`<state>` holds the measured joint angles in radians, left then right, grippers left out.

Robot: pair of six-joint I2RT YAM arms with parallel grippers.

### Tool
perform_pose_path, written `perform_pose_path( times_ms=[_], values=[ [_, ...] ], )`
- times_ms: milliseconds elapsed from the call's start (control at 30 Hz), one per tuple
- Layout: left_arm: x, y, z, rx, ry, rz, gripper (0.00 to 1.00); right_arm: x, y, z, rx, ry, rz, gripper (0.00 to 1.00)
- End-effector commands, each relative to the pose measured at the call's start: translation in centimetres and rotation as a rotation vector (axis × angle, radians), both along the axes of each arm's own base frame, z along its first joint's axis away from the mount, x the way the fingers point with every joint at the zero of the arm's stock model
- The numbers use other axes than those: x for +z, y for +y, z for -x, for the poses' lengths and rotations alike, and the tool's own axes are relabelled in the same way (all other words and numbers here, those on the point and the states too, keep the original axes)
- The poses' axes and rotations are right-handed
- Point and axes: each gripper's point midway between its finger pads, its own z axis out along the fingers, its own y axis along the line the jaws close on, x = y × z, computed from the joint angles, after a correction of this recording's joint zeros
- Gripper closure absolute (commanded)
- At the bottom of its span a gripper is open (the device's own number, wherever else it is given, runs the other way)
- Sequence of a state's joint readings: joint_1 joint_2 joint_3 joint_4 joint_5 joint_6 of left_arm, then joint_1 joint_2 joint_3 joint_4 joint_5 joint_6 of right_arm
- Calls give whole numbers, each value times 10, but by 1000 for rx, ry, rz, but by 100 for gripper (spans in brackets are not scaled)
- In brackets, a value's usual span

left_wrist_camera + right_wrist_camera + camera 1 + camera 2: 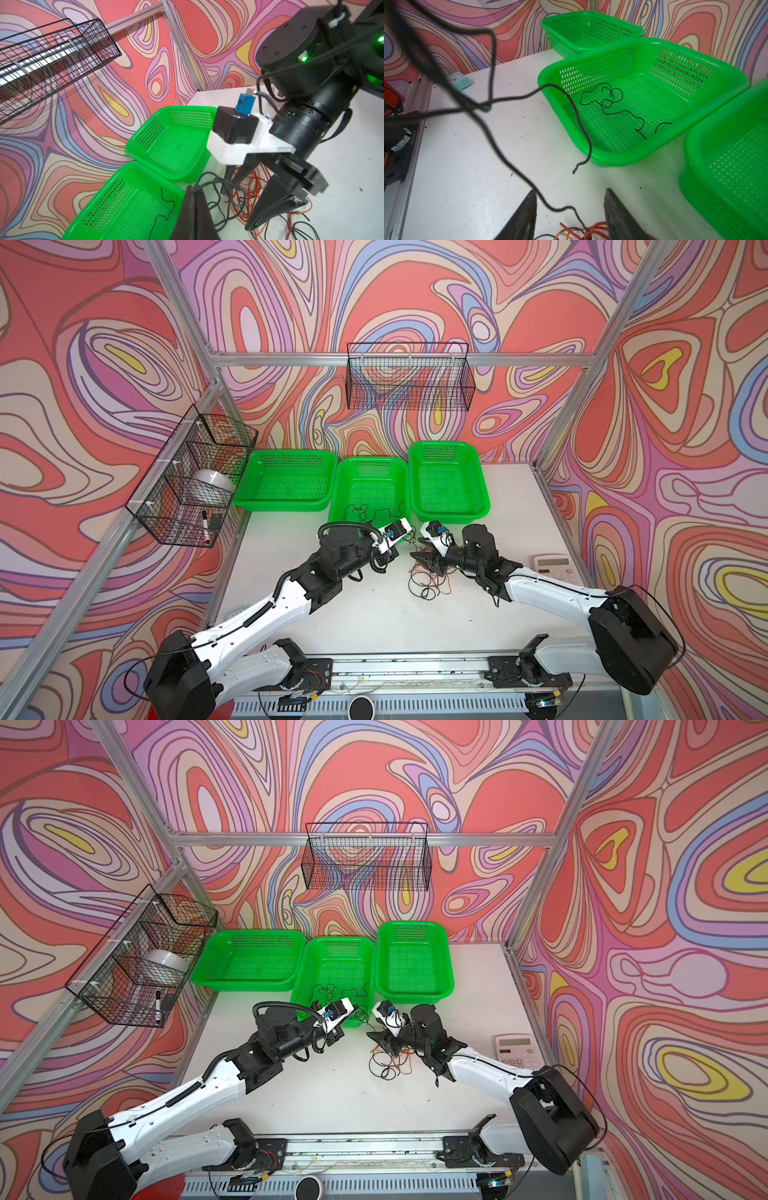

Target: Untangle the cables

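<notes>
Left end effector [194, 207] pinches black cable [491, 68]; right end effector [570, 216] gapes.

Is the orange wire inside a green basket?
No, the orange wire lies on the white table, outside the green baskets.

No text, brand or number can be read anywhere. The calculator [555, 569] shows a pale display and rows of keys in both top views, but its markings are too small and blurred to make out.
</notes>
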<state>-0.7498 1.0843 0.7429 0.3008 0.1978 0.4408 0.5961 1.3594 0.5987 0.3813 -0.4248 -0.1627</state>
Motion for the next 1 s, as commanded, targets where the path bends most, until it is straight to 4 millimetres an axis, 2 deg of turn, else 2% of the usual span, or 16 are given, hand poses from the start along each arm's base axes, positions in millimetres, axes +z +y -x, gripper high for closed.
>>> perform_pose_path(
  times_ms=[0, 100, 133, 267, 333, 433, 533, 633, 733, 967],
  values=[
    [24, -3, -4, 14, -43, 53, 100, 14, 3, -17, -81, -42, -76, 63],
    [33, 2, -7, 52, -51, 98, 100, 8, -9, -28, -189, -20, -77, 96],
    [37, 5, -7, 66, -58, 114, 100, 7, -13, -29, -213, -29, -76, 100],
    [50, 19, -15, 157, -67, 172, 100, -3, -38, -28, -327, -22, -17, 100],
    [50, 23, -17, 180, -69, 181, 100, -3, -53, -30, -397, -21, 13, 100],
    [39, 26, -18, 196, -60, 145, 100, 12, -78, -34, -521, -46, 40, 100],
    [17, 26, -18, 197, -44, 68, 100, 31, -97, -34, -603, -84, 68, 100],
    [-9, 19, -10, 133, 3, 1, 100, 53, -99, -29, -583, -127, 77, 100],
    [-31, 9, -2, 64, 62, -19, 100, 64, -97, -26, -546, -136, 122, 100],
    [-72, -8, 8, -39, 151, -29, 100, 71, -95, -30, -490, -145, 285, 100]
  ],
)
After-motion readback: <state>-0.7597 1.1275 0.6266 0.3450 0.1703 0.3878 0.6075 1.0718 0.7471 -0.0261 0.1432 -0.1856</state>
